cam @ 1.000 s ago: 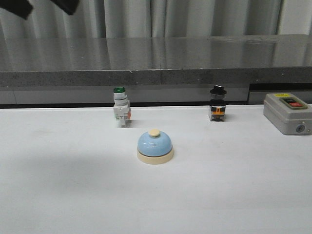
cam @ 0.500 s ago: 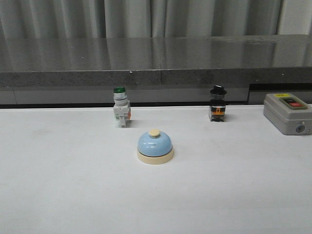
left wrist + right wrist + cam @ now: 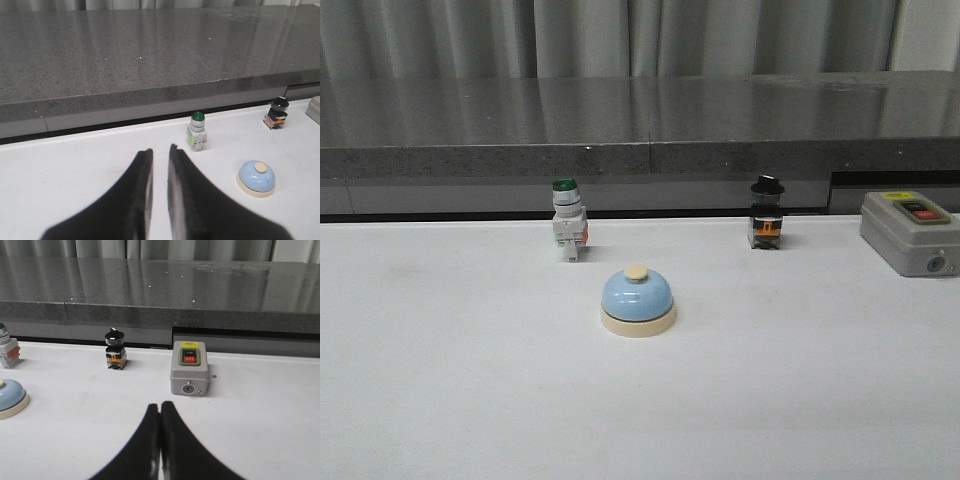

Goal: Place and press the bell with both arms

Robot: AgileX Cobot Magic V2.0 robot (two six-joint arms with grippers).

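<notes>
In the front view the light-blue bell [image 3: 638,302] sits upright on the white table [image 3: 440,400], near its middle, in front of and between the green-capped push-button switch [image 3: 568,232] and the black-knobbed selector switch [image 3: 767,226], with the grey box with a red button [image 3: 912,233] well apart at the right edge. A second ago a dark piece of an arm showed in the upper left corner of this view; half a second ago it was gone, and now no arm appears here at all, while the bell has not shifted. I judge from this that the arms have drawn back and the bell has been placed, probably pressed too, though nothing here confirms a press. The left wrist view adds what the front view lacks: the left gripper [image 3: 160,150] hangs above the table, well apart from the bell [image 3: 256,178], its fingers parted by only a narrow slit and gripping nothing. The right wrist view shows the right gripper [image 3: 159,408] with fingers pressed together and empty, the grey box [image 3: 189,369] ahead of it, and just an edge of the bell [image 3: 11,397] at the frame border.
</notes>
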